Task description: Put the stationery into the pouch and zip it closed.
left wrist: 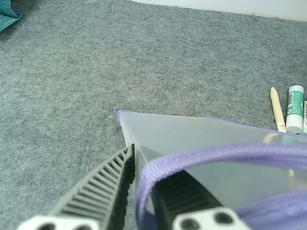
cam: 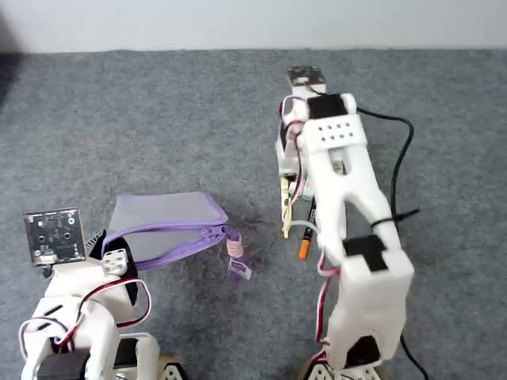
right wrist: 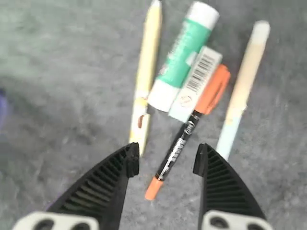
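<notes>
A translucent purple pouch [cam: 162, 224] lies open at the left, its zip pull [cam: 235, 252] hanging toward the middle. My left gripper [left wrist: 144, 191] is shut on the pouch's purple zip edge [left wrist: 201, 160] at its near corner. To the right lies the stationery: a yellow pencil [right wrist: 146, 72], a green glue stick [right wrist: 184, 57], a white eraser [right wrist: 196, 84], a black pen with orange cap [right wrist: 180, 143] and a pale pencil [right wrist: 242, 86]. My right gripper [right wrist: 165, 158] hangs open just above them, with the pen's tail end between its fingers.
Grey carpet covers the table. The right arm [cam: 348, 206] stretches over the stationery and hides most of it in the high view. Bare carpet lies between the pouch mouth and the yellow pencil [cam: 285, 207].
</notes>
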Available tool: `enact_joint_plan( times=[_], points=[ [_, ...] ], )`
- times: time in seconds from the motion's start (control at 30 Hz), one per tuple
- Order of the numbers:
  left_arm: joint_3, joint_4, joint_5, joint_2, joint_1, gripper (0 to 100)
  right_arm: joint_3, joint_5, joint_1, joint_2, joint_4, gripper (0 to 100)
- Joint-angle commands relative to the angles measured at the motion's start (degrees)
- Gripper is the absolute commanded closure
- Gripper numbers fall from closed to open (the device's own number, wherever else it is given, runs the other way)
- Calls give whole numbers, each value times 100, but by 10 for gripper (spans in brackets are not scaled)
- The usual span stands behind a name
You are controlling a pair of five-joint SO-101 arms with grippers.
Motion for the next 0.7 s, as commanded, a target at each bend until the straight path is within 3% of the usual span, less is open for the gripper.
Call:
enact_joint_plan(
  times=[0.0,0.17,0.4,0.67],
  points=[
    [-242,-9,53,62,-26,988,-1231,-79,409,567,576,816],
    [-75,-44,62,18,-26,988,-2479,114,901,1552,734,816],
    [-75,-88,62,18,-26,988,-3947,774,1059,2782,681,816],
    [-66,-88,62,18,-26,988,-5099,835,1297,4066,690,820]
  ],
)
